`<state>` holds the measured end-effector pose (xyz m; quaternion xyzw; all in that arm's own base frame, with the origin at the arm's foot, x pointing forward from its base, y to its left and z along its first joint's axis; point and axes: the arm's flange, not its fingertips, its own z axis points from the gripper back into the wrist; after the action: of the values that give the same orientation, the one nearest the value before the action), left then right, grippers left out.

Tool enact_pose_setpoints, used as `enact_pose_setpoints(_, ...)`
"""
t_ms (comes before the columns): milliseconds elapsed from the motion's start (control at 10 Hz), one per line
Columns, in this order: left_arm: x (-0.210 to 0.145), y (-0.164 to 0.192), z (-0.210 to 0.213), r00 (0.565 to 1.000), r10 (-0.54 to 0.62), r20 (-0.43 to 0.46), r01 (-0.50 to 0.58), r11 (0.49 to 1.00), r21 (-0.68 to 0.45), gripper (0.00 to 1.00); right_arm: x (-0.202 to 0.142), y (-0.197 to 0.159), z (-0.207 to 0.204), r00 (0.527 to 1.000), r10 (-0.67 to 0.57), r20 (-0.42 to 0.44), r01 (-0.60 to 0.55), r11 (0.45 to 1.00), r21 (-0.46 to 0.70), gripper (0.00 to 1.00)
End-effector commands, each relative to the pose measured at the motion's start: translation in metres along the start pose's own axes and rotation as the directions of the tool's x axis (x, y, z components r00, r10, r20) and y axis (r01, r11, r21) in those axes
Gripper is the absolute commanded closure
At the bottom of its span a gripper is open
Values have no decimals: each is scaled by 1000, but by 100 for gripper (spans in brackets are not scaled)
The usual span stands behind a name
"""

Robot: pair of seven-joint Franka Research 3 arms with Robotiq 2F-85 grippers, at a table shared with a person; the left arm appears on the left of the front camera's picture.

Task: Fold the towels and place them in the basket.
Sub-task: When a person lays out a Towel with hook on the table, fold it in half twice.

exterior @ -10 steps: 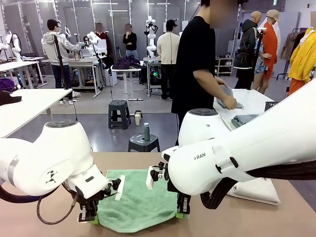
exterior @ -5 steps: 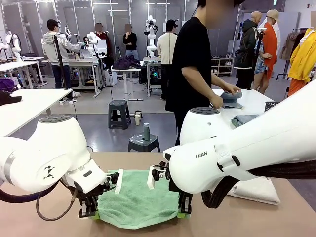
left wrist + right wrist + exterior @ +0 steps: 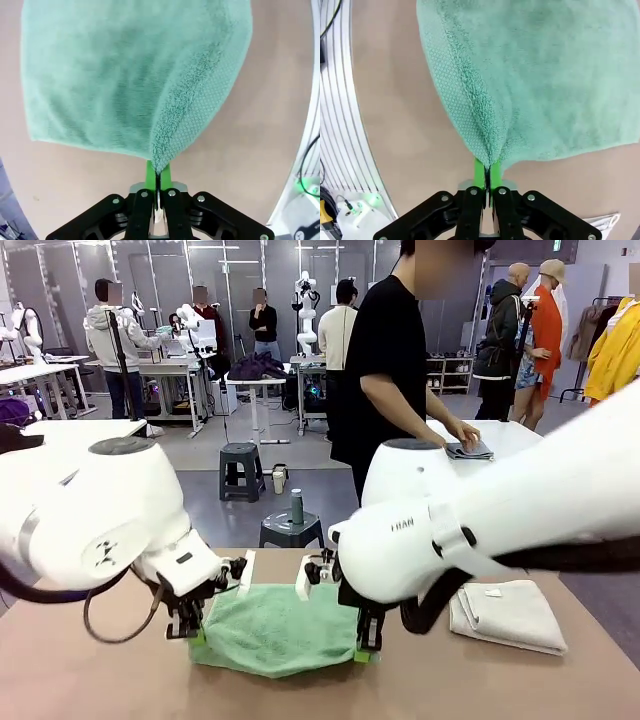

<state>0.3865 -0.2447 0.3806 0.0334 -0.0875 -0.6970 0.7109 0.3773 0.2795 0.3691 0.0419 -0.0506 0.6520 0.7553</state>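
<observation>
Both pincers are pressed together, each on one near corner of the green towel [image 3: 275, 632]. The left gripper [image 3: 192, 626] holds the corner on the robot's left, and the right gripper [image 3: 366, 644] holds the other one. In the left wrist view the left gripper [image 3: 158, 172] has only a thin bit of the hem between its green pads. In the right wrist view the right gripper [image 3: 488, 174] bites the same way on its own corner.

The table [image 3: 90, 680] carries the green towel near its middle. The near edge of this towel is lifted and the cloth sags between the two corners, while its far part seems to lie on the table. A person stands well beyond the green towel, turned to another table. To the right of the green towel, apart from it, lies the cream towel [image 3: 505, 615], already folded, with a small white label on top.

What can go wrong, in my judgement: the pinches are shallow, so a corner may slip out if the arms pull apart too much. If one arm goes ahead of the other, the fold will lie askew. The sagging middle may also touch down first and leave a wrinkle.

Compared with one second ago, both grippers are higher and farther from the camera — the near edge has left the table. The cream towel, then partly hidden behind the right arm, is now open to view.
</observation>
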Motion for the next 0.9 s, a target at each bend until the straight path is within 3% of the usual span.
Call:
enact_pose_setpoints(0, 8, 44, -6, 997, 8, -75, -12, 999, -49, 96, 11, -44, 0, 998, -55, -12, 56, 995, 84, 95)
enact_pose_setpoints(500, -1, 121, -32, 996, 77, -48, -81, 993, -85, 96, 24, -143, 9, 988, -123, -94, 133, 985, 110, 95)
enact_pose_setpoints(800, -1, 139, -45, 997, 69, -31, -72, 992, -102, 96, 27, -169, -3, 978, 31, -205, 22, 968, 251, 95)
